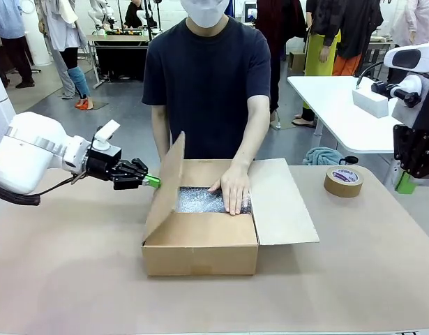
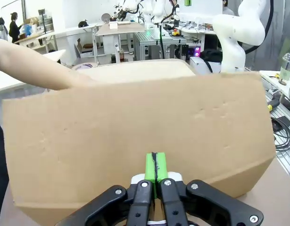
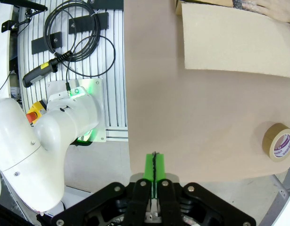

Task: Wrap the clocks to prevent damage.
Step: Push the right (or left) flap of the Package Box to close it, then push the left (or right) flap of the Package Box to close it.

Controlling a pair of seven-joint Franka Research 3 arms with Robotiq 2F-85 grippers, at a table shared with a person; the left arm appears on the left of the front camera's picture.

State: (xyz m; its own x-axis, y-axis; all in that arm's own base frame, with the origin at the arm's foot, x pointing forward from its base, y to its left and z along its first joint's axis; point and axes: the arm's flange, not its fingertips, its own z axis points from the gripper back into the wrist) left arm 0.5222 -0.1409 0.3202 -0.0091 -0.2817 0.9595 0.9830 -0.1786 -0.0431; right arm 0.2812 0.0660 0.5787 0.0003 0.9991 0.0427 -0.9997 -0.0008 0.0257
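Box: the cardboard box sits open at the centre of the front view on the brown surface. Its left flap stands up and its right flap lies spread flat.
Padding: bubble wrap lines the inside of the box. The person's hand presses flat on it, right of the box's middle.
Clocks: no clock face or case can be made out. If 1 is in the box, it lies under the wrap and the hand, and I cannot tell.
Left tool: the left tool, at centre left of the front view, has its 2 green pads pressed together on nothing. Its tip is at the outer face of the left flap, touching or just short of it, which I cannot settle.
Right tool: the right tool also has its pads pressed together and is empty. It hangs over the surface's edge at the bottom of the right wrist view, well apart from the box.
Tape: a roll of brown tape lies flat at centre right, near the right flap but clear of it.
Handling: a clock is likely rigid and fairly light, but fragile at its glass and hands. The wrap is soft, light and slippery.
Where to hold: in my judgement, take a clock by its rim or case sides, never across the face. Pinch the wrap at a free edge or corner.
Risk: a shove on the upright flap could slide the light box.
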